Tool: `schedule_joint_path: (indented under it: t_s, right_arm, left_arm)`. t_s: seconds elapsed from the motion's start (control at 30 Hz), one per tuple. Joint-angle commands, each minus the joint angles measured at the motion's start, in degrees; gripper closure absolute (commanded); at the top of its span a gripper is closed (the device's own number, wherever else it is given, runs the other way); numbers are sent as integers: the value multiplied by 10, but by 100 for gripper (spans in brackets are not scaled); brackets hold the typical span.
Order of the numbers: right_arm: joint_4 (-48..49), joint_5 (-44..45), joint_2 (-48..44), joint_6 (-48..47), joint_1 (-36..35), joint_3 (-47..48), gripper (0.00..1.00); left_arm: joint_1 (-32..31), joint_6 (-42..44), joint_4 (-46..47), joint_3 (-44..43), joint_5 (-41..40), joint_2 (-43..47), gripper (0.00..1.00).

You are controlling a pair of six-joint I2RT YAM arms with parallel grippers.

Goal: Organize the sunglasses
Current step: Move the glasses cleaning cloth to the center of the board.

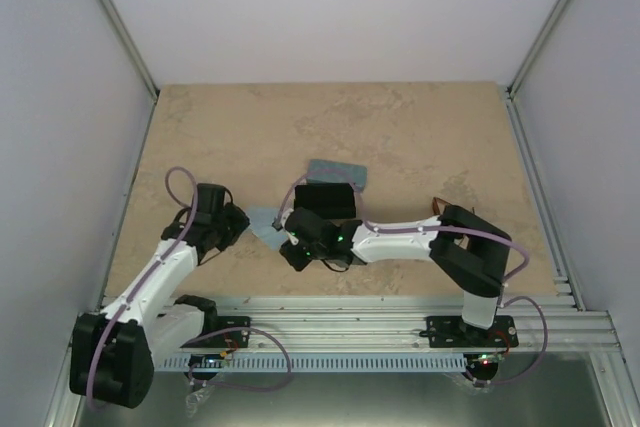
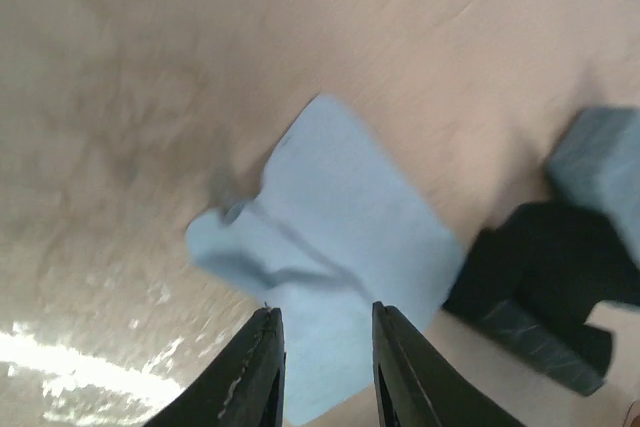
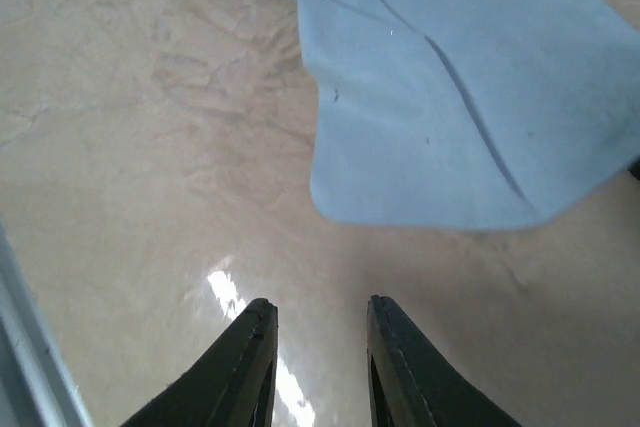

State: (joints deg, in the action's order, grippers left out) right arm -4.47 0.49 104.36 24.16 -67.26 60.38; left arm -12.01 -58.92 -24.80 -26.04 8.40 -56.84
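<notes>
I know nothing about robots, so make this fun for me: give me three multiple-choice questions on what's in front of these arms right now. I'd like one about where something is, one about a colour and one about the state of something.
1. Where on the table does the cloth lie?
A. at the far edge
B. between the left gripper and the right gripper
C. hanging off the side

2. What colour is the cloth?
A. light blue
B. red
C. yellow

3. How do the right gripper's fingers stand?
A. clamped on the cloth
B. pressed fully shut
C. apart, with nothing between them

Answers:
1. B, as the top view shows the cloth flat between the two arm tips.
2. A, as it looks pale blue in all three views.
3. C, as the right wrist view shows a gap over bare table, with the cloth ahead of the tips.
</notes>
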Motion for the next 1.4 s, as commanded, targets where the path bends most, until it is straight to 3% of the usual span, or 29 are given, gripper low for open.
schedule_joint_path:
  t_s: [0.0,0.23,0.53,0.77,1.07,1.27,1.37]
  right_arm:
    - [27,15,59,-16,-2,48,75]
    - [33,28,136,-15,-1,121,82]
    - [17,26,164,-9,-1,117,84]
    - [-3,-33,96,-18,-1,3,84]
    - [-47,-89,-2,-40,-1,-137,80]
    - [-72,-150,-57,-61,-2,-168,77]
    - [-79,-130,-94,-48,3,-160,74]
  left_arm:
    - [-2,38,-60,-60,-78,18,74]
    - [3,64,19,-82,-59,-62,83]
    - [20,82,68,-84,-29,-123,83]
    - [20,100,81,-88,13,-150,76]
    - [10,110,107,-63,66,-172,75]
    - [-19,109,106,-54,78,-168,73]
    - [-49,104,98,-49,81,-166,74]
